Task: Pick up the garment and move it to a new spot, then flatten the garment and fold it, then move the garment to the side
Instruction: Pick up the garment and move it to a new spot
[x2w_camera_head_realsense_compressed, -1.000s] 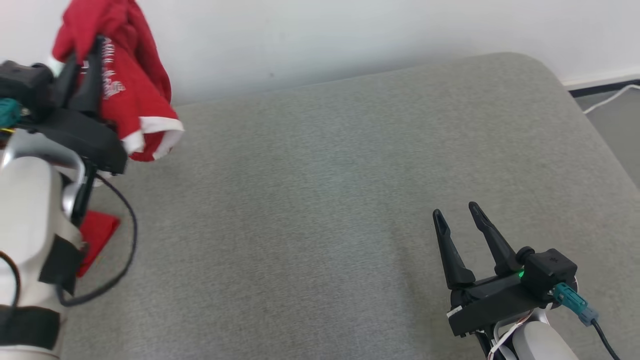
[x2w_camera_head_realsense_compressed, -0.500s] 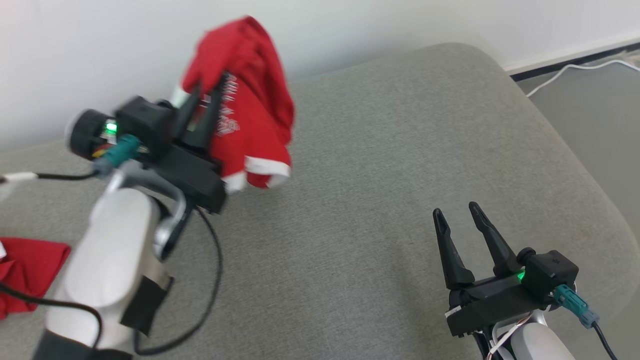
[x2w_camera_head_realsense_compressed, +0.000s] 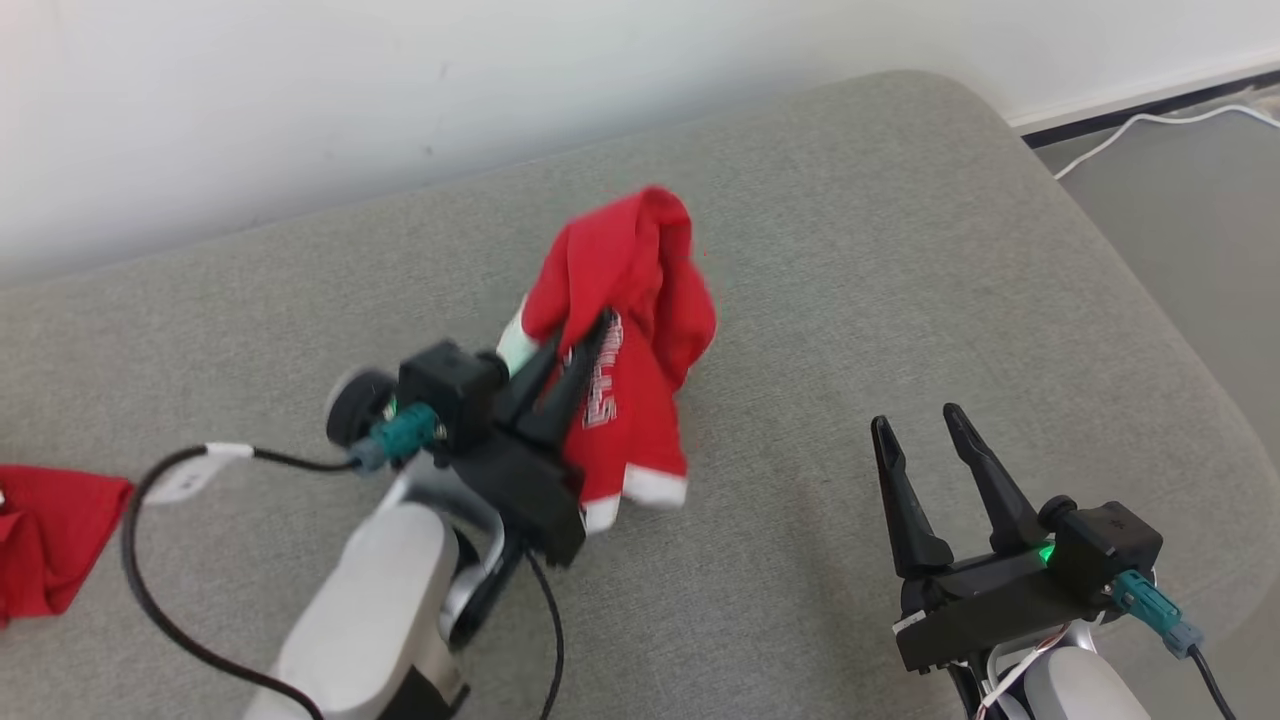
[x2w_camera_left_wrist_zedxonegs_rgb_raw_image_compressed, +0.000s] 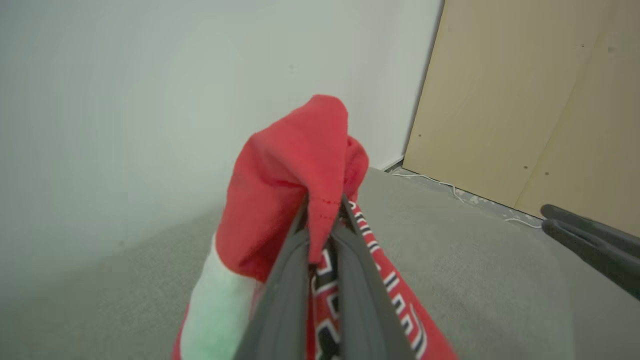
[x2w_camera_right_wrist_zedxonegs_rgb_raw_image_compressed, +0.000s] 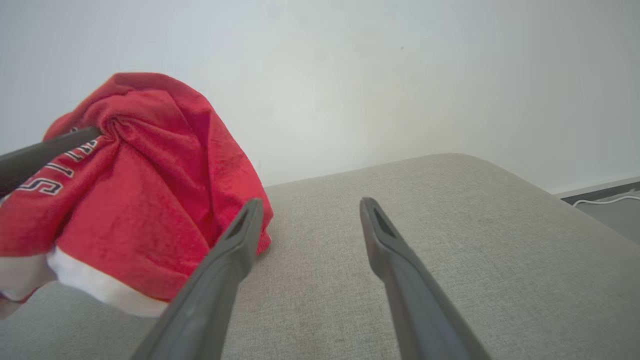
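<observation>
I see a big grey cushion (x2w_camera_head_realsense_compressed: 900, 250) in front of a white wall (x2w_camera_head_realsense_compressed: 400, 70). A red cloth (x2w_camera_head_realsense_compressed: 45, 540) lies at its left edge. A thin white cord (x2w_camera_head_realsense_compressed: 1130, 130) lies on the grey floor (x2w_camera_head_realsense_compressed: 1200, 200) on the right. A brown board (x2w_camera_left_wrist_zedxonegs_rgb_raw_image_compressed: 525, 100) stands next to the wall.

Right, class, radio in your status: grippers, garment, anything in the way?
Left gripper shut on red jersey, bunched, hanging. Right gripper open, idle. Second red cloth far left, apart.
</observation>
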